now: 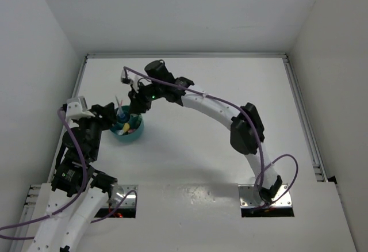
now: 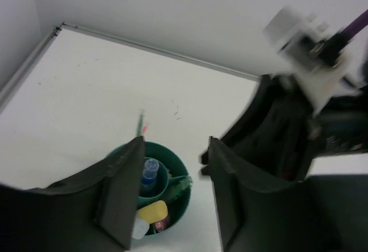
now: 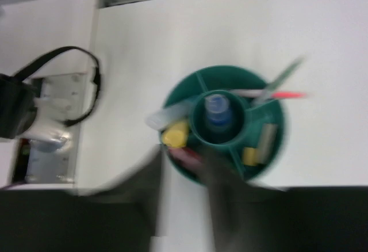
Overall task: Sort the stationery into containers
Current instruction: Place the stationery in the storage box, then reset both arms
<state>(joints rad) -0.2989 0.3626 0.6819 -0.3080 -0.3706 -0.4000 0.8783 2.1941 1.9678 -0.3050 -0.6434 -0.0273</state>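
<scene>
The round teal organiser [image 1: 133,137] stands left of the table's middle. It holds a clear blue-capped bottle [image 3: 217,109] in its centre cup, with a yellow marker [image 3: 175,134], a pale marker [image 3: 165,115], a pink item [image 3: 185,154], a beige and yellow piece [image 3: 260,145] and thin pens [image 3: 280,86] in the outer sections. My left gripper [image 2: 172,200] is open and empty, well above the table by the organiser's [image 2: 175,155] left side. My right gripper [image 3: 184,206] is blurred, nearly closed and empty, above the organiser's [image 3: 225,71] edge.
The right arm's wrist [image 2: 287,119] is close beside my left gripper on its right. White walls enclose the table on three sides. A metal rail [image 1: 302,114] runs along the table's right edge.
</scene>
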